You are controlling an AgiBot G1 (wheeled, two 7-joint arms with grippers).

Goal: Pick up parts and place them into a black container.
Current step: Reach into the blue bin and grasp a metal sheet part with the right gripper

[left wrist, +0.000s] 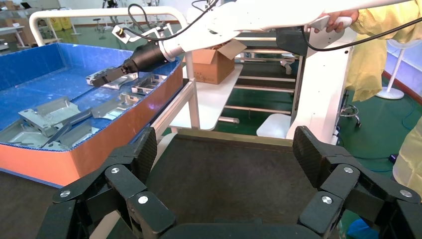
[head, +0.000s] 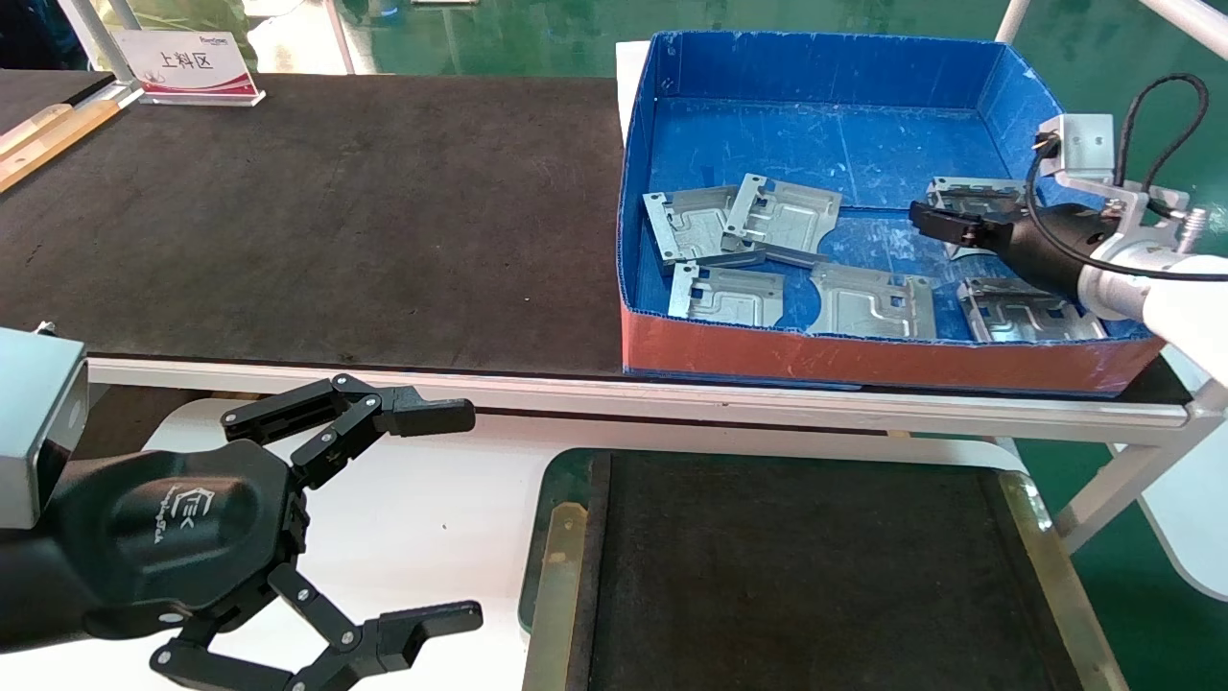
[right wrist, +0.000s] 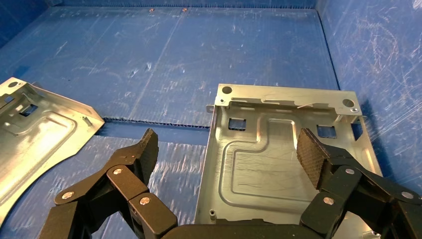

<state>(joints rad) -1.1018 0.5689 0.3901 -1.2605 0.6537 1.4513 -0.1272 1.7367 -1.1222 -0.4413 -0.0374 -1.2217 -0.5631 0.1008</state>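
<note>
Left claw (head: 460, 513) parked low at our left, jaws wide, empty, beside the black container (head: 566, 576). On the counter (head: 317, 230) w/ dark mat, blue box (head: 825, 67) holds six silver-grey parts (head: 739, 296), stamped w/ channels and cutouts. Right claw (right wrist: 226, 159) spread open over far-right part (right wrist: 278, 159), not gripping. We note green floor (head: 1113, 585).
</note>
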